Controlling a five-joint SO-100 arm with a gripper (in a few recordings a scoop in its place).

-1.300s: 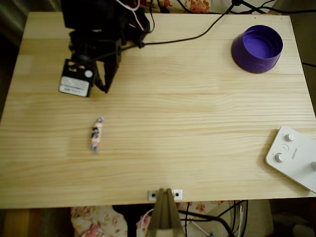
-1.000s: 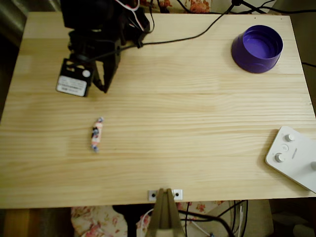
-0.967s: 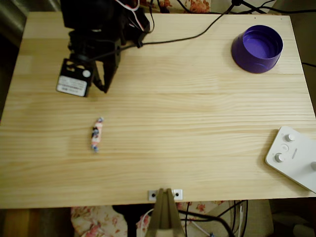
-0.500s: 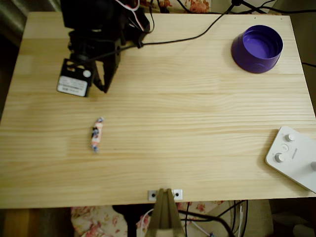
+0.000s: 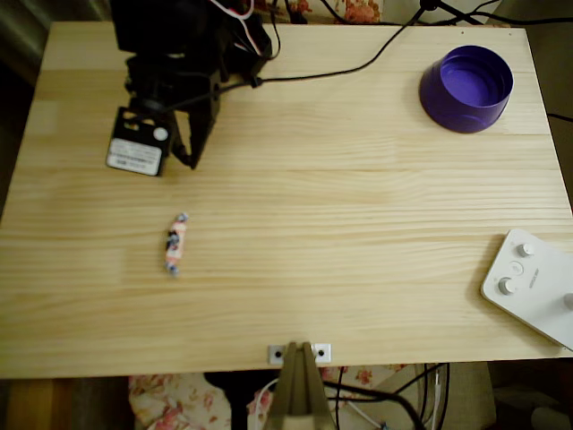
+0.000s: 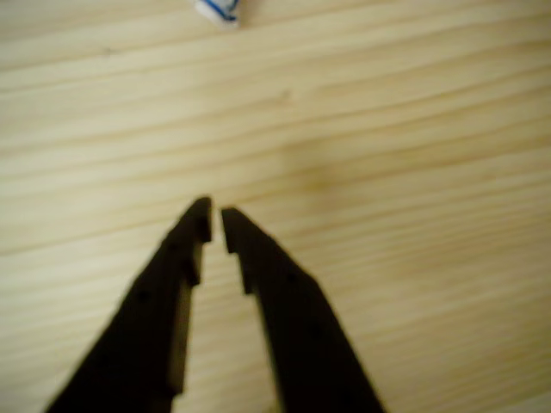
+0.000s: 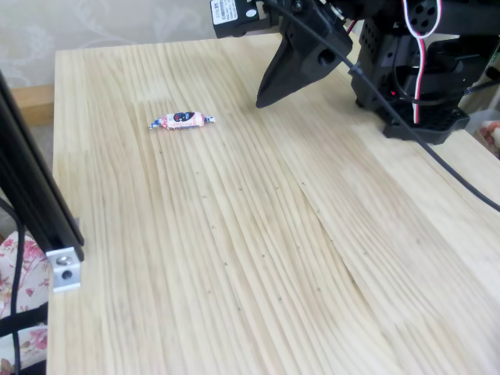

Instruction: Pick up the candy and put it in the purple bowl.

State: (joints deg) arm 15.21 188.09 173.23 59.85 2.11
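**Gripper poised near the candy, jaws nearly together**

Here's the black gripper (image 5: 191, 159) in the upper left of the overhead view, fingers pointing down the frame over bare pale wood. In the wrist view the two dark fingers (image 6: 172, 284) taper to tips with just a thin sliver of table showing between them: almost closed, and nothing held.

The candy (image 5: 175, 243) lies flat on the wooden table (image 5: 358, 233), lower left of centre in the overhead view, below the gripper's tips and apart from them. It's a small wrapped sweet, pinkish-white with dark marks and twisted ends. In the fixed view it sits at upper left (image 7: 182, 119), lengthwise across the frame, with the gripper (image 7: 267, 98) hanging to its right. The wrist view catches only a white and blue scrap of it at the top edge (image 6: 217, 9).

The purple bowl (image 5: 466, 88) stands upright in the upper right corner of the overhead view, well apart from candy and gripper. A white device with round knobs (image 5: 533, 282) rests at the lower right edge.
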